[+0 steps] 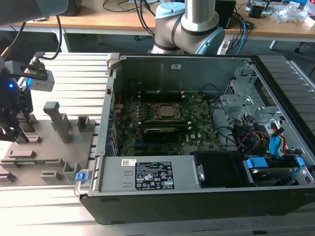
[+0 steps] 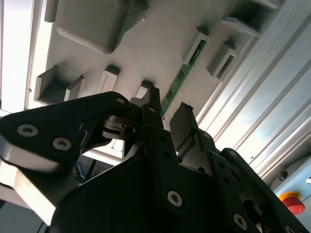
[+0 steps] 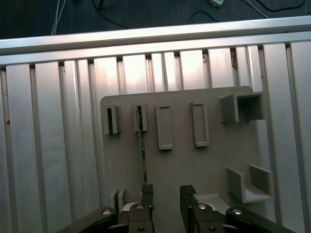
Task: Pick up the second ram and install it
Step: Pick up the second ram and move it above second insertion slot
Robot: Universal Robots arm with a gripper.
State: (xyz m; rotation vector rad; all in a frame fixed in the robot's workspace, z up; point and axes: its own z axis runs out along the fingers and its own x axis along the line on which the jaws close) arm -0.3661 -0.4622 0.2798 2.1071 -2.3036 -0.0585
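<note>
Worktop: ribbed aluminium worktop (image 3: 48,145) carrying a grey fixture plate (image 3: 184,170). An open computer case (image 1: 197,137) sits well away from your hand.
Hand: your hand (image 3: 166,191) hangs low over the fixture plate. Its fingers are spread, with a clear gap between them and nothing in it.
Second ram: the second ram (image 3: 144,150) stands on edge in the plate, just ahead of the hand. Its far end sits in a slot block (image 3: 140,118).
Long axis: the stick runs level along the plate, across the way the fingers point. Both wrist views show it as a thin green line.
Key relation: the stick's near end lines up with one fingertip (image 3: 147,190), not with the gap. It lies off-centre, toward that finger's side, and by my reading you do not yet straddle it.
Nearest thing: the second ram, closer to the hand than any of the grey blocks.
Hidden: that fingertip covers the stick's near end, so you cannot tell whether they touch.
Hard to make out: seen edge-on, the stick's faces are out of sight. In the exterior view the frame edge cuts the hand off.
</note>
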